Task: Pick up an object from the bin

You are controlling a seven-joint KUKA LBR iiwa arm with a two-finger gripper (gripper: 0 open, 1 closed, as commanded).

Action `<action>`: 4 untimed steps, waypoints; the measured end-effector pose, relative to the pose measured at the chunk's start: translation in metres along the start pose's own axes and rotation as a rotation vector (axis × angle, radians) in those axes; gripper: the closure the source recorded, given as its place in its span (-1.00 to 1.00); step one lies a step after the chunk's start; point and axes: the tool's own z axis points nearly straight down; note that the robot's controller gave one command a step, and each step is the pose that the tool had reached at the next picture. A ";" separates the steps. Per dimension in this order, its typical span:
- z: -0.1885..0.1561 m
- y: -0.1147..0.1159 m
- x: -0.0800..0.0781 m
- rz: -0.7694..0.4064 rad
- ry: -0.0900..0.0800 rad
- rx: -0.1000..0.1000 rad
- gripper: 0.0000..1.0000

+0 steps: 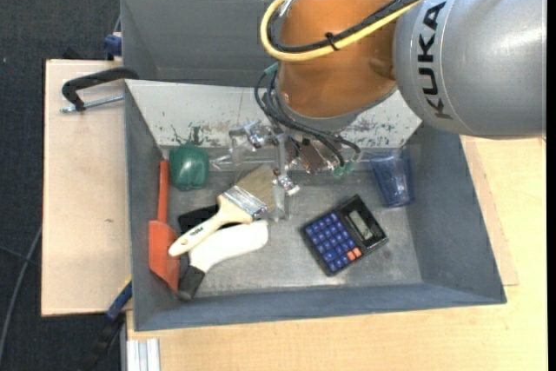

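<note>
Tool [283, 180] hangs low over the middle of the bin [452, 213], toward the back wall, under the orange wrist cover [334, 48]. I cannot tell whether it is spread or pressed together. The silver arm [486, 39] comes in from the right and bends down into the bin. A brush [228, 226] lies just left of the tool, its long axis slanted, with the bristles up toward the tool and the cream handle pointing lower left. A calculator [345, 233] lies to the lower right, and a green ball [188, 168] lies well to the left.
</note>
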 end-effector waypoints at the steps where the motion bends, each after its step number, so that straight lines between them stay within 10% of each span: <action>1: -0.003 0.005 0.004 -0.140 0.002 -0.002 -1.00; 2: 0.024 0.010 -0.015 0.020 0.000 -0.003 -1.00; 3: 0.053 0.019 -0.011 -0.165 -0.001 -0.002 -1.00; 4: 0.080 -0.016 0.010 0.005 -0.002 -0.004 -1.00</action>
